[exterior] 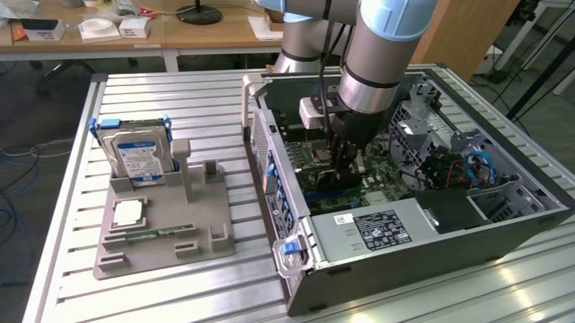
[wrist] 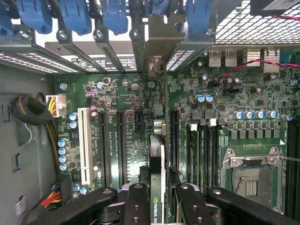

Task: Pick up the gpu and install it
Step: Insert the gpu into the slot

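One gpu [wrist: 157,164] pinched in jaws, edge-down over motherboard [wrist: 126,93]; keep it parallel to slots [wrist: 120,140], lower straight, press evenly.

Exterior overhead; wrist close over motherboard [wrist: 131,93]

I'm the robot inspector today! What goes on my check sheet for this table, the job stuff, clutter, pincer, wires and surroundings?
Surface: slatted metal table, carrying an open computer case and a grey holder.
Job's things: gpu edge-on over the motherboard slots, inside the case.
Clutter: hard drive upright in the holder; memory stick flat on it.
Grippers: pincer shut on the gpu.
Cables: blue cables inside the case; red-black wire above the motherboard.
Surroundings: wooden desk beyond the table; floor cables.
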Tool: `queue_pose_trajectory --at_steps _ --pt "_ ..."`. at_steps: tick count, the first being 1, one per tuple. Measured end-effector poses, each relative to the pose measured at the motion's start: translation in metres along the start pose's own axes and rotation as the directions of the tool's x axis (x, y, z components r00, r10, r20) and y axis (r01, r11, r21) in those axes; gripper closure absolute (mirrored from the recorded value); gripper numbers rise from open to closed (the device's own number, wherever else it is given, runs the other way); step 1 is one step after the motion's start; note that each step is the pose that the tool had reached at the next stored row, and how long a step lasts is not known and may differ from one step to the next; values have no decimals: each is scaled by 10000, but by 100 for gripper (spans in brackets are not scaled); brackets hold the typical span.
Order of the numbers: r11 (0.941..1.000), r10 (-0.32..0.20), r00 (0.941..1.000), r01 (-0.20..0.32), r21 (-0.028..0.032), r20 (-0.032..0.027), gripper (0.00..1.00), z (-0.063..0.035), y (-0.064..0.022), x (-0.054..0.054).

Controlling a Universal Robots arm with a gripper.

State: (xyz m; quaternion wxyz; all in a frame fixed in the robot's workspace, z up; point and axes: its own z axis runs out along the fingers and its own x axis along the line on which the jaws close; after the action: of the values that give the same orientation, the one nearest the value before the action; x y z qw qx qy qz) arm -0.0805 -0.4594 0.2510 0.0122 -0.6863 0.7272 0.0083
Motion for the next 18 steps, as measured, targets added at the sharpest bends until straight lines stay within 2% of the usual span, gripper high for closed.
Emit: queue_pose_trajectory --at_steps 10,18 --pt "10000 1 10000 -1 -34 -5 74 -35 -28 -2" --pt "10000 0 10000 0 -37 -2 74 -35 -42 15"
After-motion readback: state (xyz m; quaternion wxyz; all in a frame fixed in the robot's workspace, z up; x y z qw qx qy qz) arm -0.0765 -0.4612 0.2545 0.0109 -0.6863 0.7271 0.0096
